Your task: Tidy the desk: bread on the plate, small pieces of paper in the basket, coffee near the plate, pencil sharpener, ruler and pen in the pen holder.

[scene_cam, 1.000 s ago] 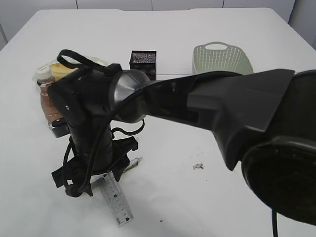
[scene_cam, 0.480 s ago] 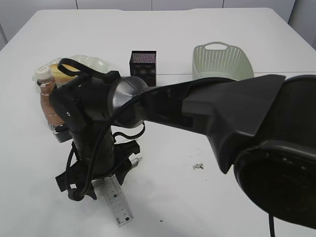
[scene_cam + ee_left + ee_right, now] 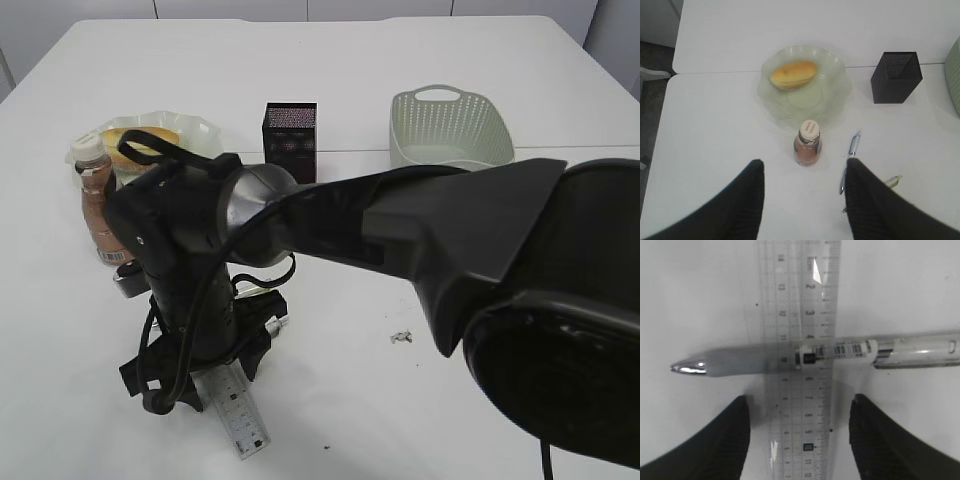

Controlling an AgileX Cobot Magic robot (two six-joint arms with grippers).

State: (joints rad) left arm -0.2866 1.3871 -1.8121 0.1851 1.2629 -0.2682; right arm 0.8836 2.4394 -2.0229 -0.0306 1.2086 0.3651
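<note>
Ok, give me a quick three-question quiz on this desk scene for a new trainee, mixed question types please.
1. True or false: the bread already lies on the plate.
2. In the right wrist view, what lies across the ruler? A) pencil sharpener B) pen C) paper scrap
3. Fill in: between the plate and the left claw stands a coffee ____.

Key:
1. True.
2. B; the right claw hovers open above the crossing.
3. Bottle.

The bread [image 3: 793, 74] lies on the plate [image 3: 832, 85]; the bottle [image 3: 808, 143] stands before it; the pen [image 3: 840, 353] crosses the ruler [image 3: 800, 405].
</note>
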